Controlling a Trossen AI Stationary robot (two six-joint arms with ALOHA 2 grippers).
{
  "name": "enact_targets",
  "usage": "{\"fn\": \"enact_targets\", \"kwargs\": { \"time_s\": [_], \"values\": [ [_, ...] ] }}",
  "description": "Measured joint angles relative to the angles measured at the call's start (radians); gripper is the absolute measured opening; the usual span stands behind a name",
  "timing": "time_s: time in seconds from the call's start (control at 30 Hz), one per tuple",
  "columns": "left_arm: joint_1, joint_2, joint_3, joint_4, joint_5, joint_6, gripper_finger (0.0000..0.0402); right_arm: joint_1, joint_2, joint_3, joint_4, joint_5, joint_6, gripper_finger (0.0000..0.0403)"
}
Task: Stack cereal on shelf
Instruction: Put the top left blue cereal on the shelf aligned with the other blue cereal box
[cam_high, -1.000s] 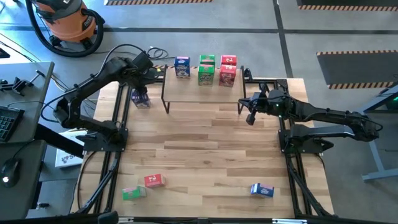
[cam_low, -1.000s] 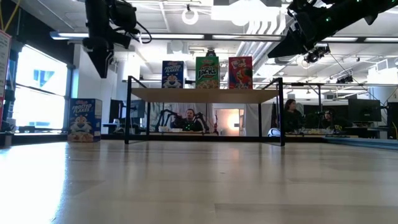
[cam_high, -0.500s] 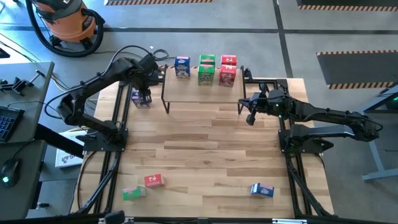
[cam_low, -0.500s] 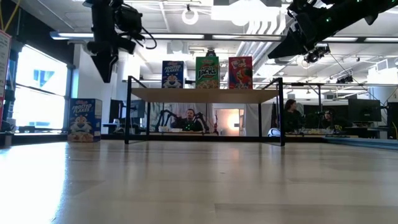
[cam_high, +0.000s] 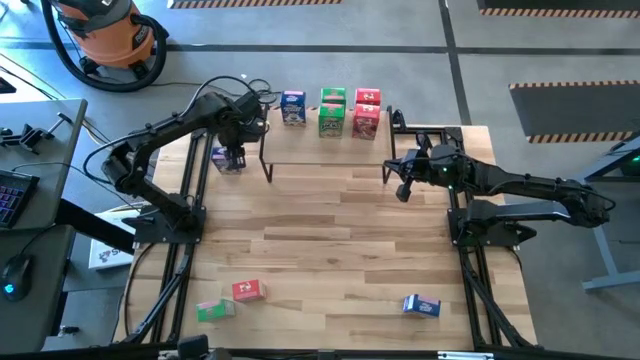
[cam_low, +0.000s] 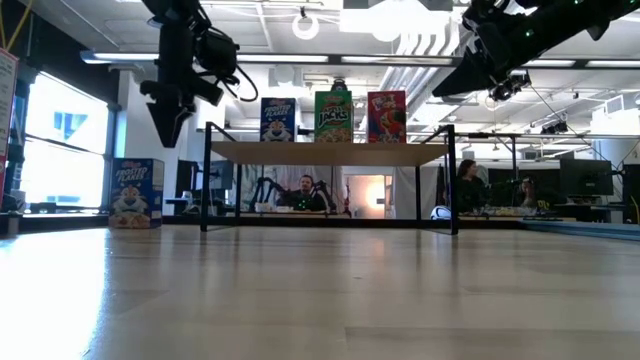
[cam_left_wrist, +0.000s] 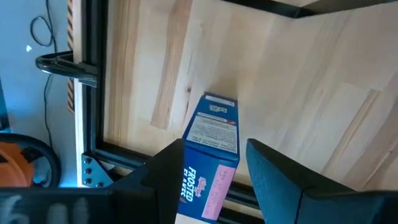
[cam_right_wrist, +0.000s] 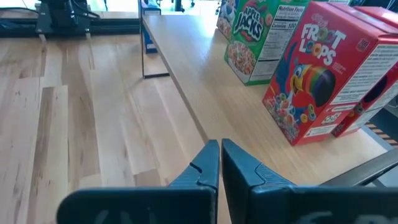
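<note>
The low light-wood shelf on thin black legs (cam_high: 325, 150) stands at the far edge of the planked wooden table (cam_high: 330, 240). Along its far side stand small glossy cardboard cereal boxes — a blue one (cam_high: 293, 107), green ones (cam_high: 332, 112) and red ones (cam_high: 366, 114).

The left gripper (cam_high: 234, 150) hangs above a blue Frosted Flakes box (cam_high: 226, 159) standing on the table just left of the shelf; its wrist view shows the dark fingers (cam_left_wrist: 273, 177) spread either side of the box top, released. The right gripper (cam_high: 402, 186) hovers at the shelf's right end, fingers pinched together on nothing.

Open tabletop stretches to the near edge, where a green box (cam_high: 214, 310), a red box (cam_high: 249, 290) and a blue box (cam_high: 421, 305) lie — all unseen from the low view.
</note>
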Motion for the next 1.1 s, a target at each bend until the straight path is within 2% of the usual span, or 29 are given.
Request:
{"fn": "enact_targets", "kwargs": {
  "time_s": [0.33, 0.43, 0.6, 0.77, 1.1],
  "values": [
    [0.000, 0.026, -0.012, -0.008, -0.039, 0.008, 0.0175, 0.000, 0.000, 0.000, -0.003, -0.004, 0.000, 0.0000],
    [0.000, 0.016, -0.079, -0.008, -0.051, 0.038, 0.0175, 0.000, 0.000, 0.000, -0.003, -0.005, 0.000, 0.0000],
    [-0.008, -0.048, -0.186, 0.030, -0.176, 0.116, 0.0175, 0.000, 0.000, 0.000, -0.003, -0.005, 0.000, 0.0000],
    [-0.001, -0.102, -0.224, 0.051, -0.156, 0.123, 0.0175, 0.000, 0.000, 0.000, 0.003, -0.006, -0.001, 0.0000],
    [0.032, -0.107, -0.224, 0.102, -0.093, 0.126, 0.0174, 0.000, 0.000, 0.000, 0.013, -0.020, 0.004, 0.0000]
  ]
}}
